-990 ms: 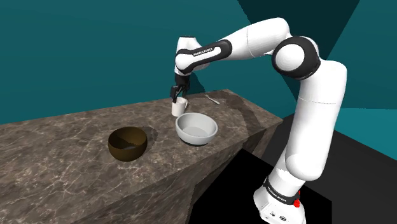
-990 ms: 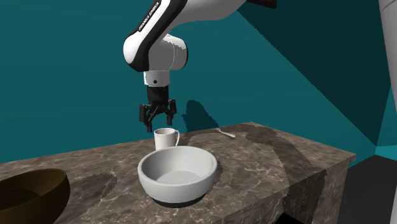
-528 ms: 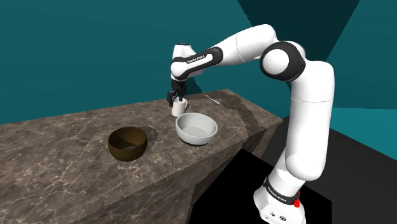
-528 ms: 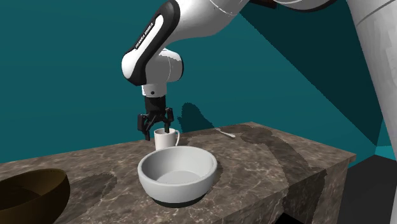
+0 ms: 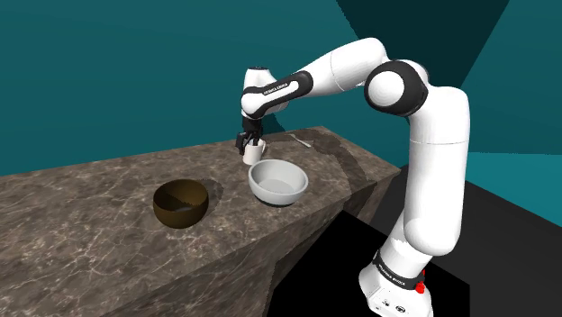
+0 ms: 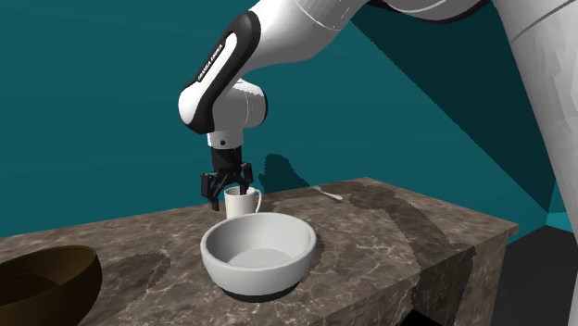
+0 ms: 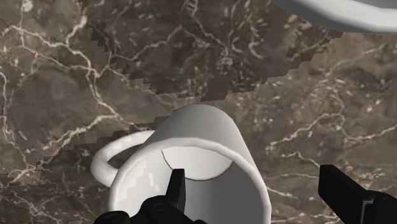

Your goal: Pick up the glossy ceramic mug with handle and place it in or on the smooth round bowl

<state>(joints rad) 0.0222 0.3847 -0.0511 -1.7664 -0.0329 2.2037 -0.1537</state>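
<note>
Here, the setting: a dark brown stone counter (image 5: 90,225) with pale veins, teal walls behind it, a black area below its near edge.
Mug (image 7: 203,146): white and glossy, upright on the counter with its mouth open upward. In the second exterior view the handle points to that view's right.
Gripper (image 6: 228,182): lowered onto the mug's mouth with its fingers spread. In the wrist view one finger (image 7: 177,189) dips inside the rim and the other stands outside the wall with a gap, so nothing is clasped.
White bowl (image 5: 278,191): round and smooth, just in front of the mug, with a strip of counter between them.
Brown bowl (image 5: 180,205): toward the shoulder view's left, well apart from the mug.
Pale utensil (image 5: 301,141): lying flat beyond the mug, too small to name.
Arm (image 5: 423,180): white, arching over the white bowl.
</note>
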